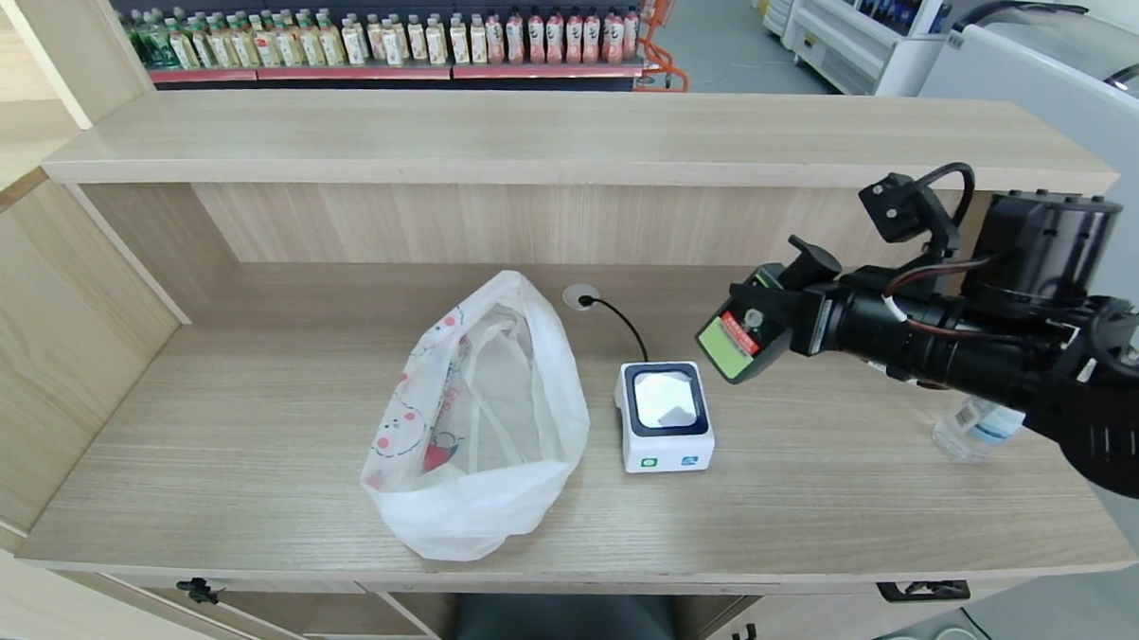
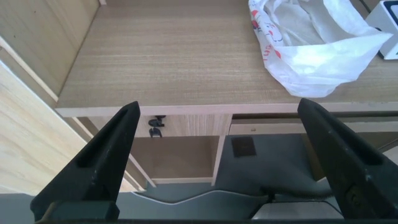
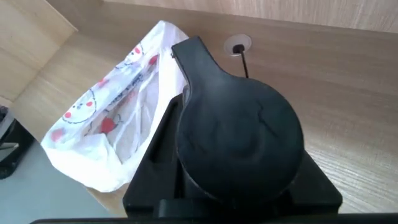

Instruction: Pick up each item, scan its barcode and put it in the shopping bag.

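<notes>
My right gripper (image 1: 764,303) hangs above the counter, just right of the scanner, shut on a small dark item with a green and red label (image 1: 731,346). The label faces down and left toward the white scanner (image 1: 664,416). An open white shopping bag (image 1: 481,421) with red cartoon prints lies left of the scanner; it also appears as the bag (image 3: 106,118) in the right wrist view and the bag (image 2: 317,43) in the left wrist view. My left gripper (image 2: 217,109) is open, low in front of the counter's front edge, holding nothing.
A clear water bottle (image 1: 971,431) lies on the counter's right end, partly hidden behind my right arm. The scanner's black cable runs to a hole (image 1: 581,297) at the back. A raised wooden ledge (image 1: 576,140) bounds the counter behind and a side wall (image 1: 67,340) on the left.
</notes>
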